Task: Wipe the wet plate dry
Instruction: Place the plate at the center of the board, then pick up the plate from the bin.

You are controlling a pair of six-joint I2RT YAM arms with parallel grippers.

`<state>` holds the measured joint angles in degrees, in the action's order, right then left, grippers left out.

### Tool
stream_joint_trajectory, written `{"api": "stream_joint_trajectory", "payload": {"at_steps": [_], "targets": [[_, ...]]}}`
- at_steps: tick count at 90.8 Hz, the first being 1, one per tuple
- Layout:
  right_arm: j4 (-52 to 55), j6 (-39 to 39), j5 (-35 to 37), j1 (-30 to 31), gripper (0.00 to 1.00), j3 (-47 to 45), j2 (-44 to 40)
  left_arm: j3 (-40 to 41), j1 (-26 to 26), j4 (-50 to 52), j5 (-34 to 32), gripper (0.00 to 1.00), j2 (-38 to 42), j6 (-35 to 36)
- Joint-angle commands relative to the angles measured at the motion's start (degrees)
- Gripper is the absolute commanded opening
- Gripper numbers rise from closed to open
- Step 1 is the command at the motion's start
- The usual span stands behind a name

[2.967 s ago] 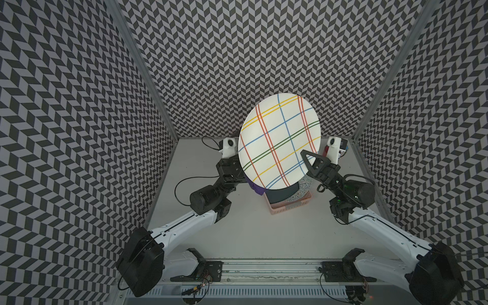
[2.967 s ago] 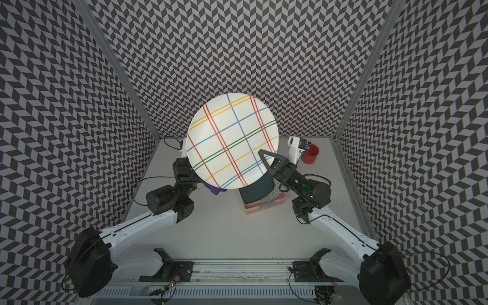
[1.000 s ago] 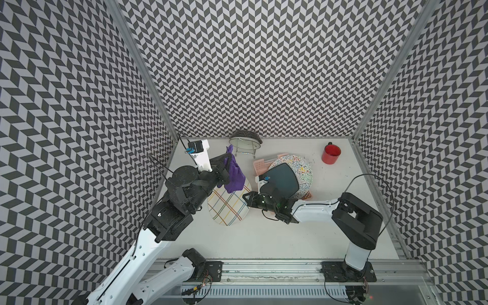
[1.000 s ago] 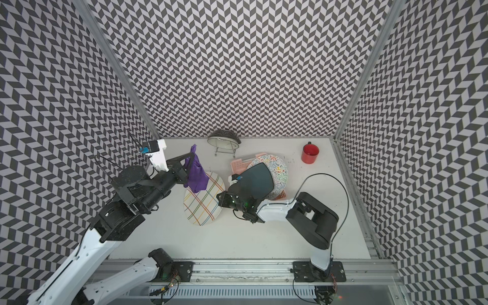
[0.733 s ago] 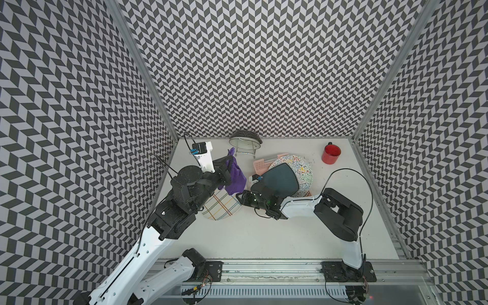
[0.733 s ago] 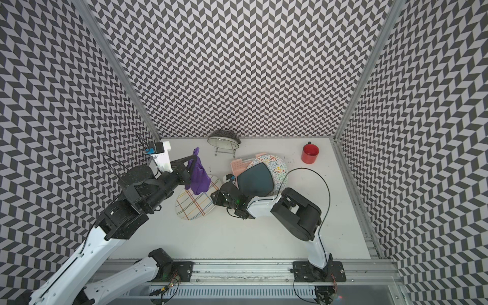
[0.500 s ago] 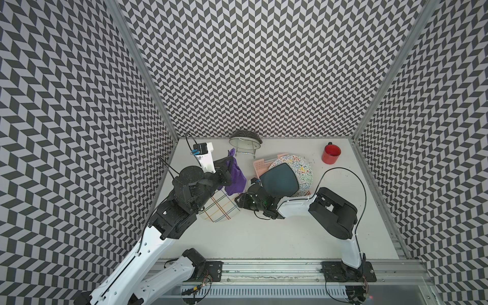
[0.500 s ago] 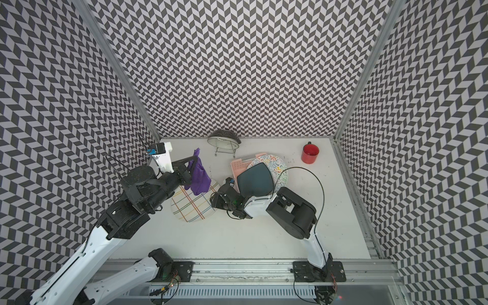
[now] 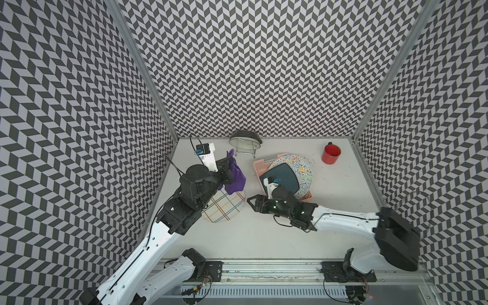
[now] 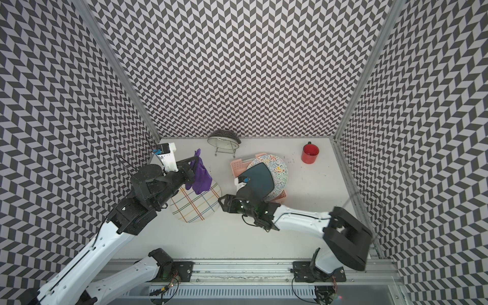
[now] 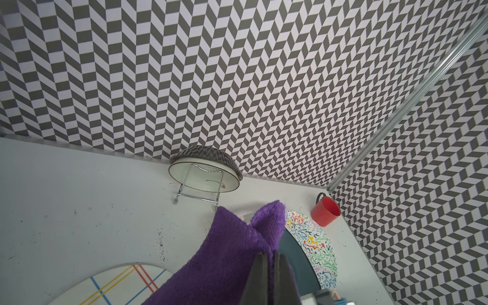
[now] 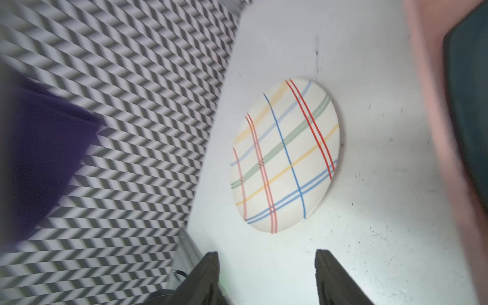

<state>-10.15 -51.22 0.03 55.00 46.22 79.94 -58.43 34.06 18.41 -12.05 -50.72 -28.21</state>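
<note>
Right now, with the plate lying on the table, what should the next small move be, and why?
Probably lower the left gripper so the cloth presses onto the plate. That gripper is shut on the cloth, which hangs over the plate's far edge and does not seem to be pressed flat against it. The right gripper is open and apart from the plate, so nothing seems to block a wipe.

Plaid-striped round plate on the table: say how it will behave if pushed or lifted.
The plaid-striped round plate looks rigid, so it would probably slide on the smooth white table rather than bend. Lying flat, its low rim likely gives the open right hand little to grip.
</note>
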Motion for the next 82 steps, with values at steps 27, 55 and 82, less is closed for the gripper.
{"api": "stream_joint_trajectory", "payload": {"at_steps": [27, 55, 82], "targets": [[21.13, 32.13, -12.18, -34.37, 0.52, 5.52, -4.55, 10.43, -0.40, -16.23, 5.35, 0.00, -18.16, -4.73], [18.31, 33.03, -15.10, -36.55, 0.56, 6.35, 7.07, 14.48, -0.35, -23.90, 5.53, 0.00, -27.94, -7.39], [13.03, 31.14, -24.78, -36.54, 0.53, 2.33, 11.58, 17.08, 0.54, -34.52, 10.76, 0.00, -36.81, -8.91]]}}
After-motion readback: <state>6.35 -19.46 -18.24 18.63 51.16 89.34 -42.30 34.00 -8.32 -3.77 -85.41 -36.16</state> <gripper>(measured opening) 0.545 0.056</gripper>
